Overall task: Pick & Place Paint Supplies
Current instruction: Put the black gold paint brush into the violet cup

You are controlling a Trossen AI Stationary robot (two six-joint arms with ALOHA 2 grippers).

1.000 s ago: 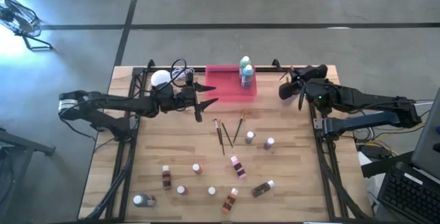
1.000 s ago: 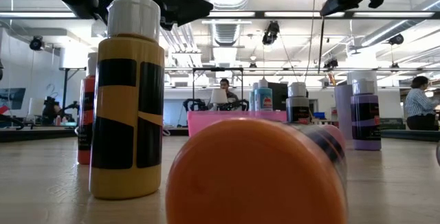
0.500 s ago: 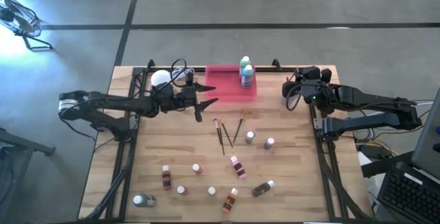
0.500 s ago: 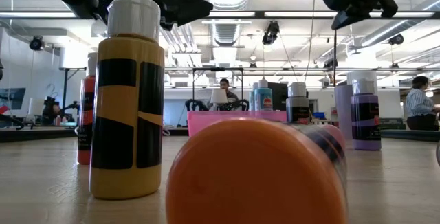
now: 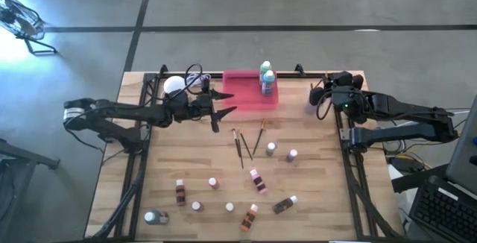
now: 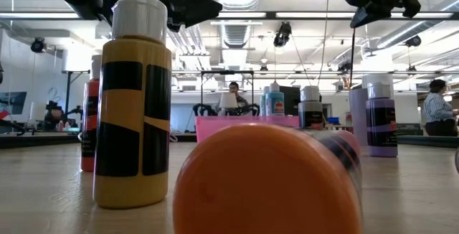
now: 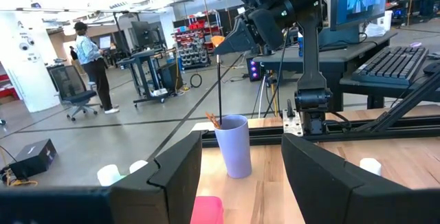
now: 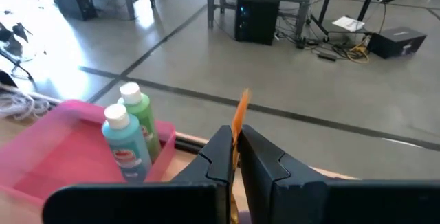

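Overhead, the left pincer (image 5: 221, 109) hangs released beside the pink tray (image 5: 246, 94), which holds the green and blue bottles (image 5: 266, 78); small bottles (image 5: 257, 180) and paintbrushes (image 5: 244, 144) lie scattered on the bench (image 5: 313, 206). Right wrist view: the right pincer (image 8: 234, 148) is clenched on an orange-tipped paintbrush (image 8: 240, 117). Left wrist view: that brush hangs over a lilac cup (image 7: 232, 145).

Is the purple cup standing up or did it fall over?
Standing up. In the left wrist view the lilac plastic cup sits upright on the wooden table, open mouth upward, a brush inside.
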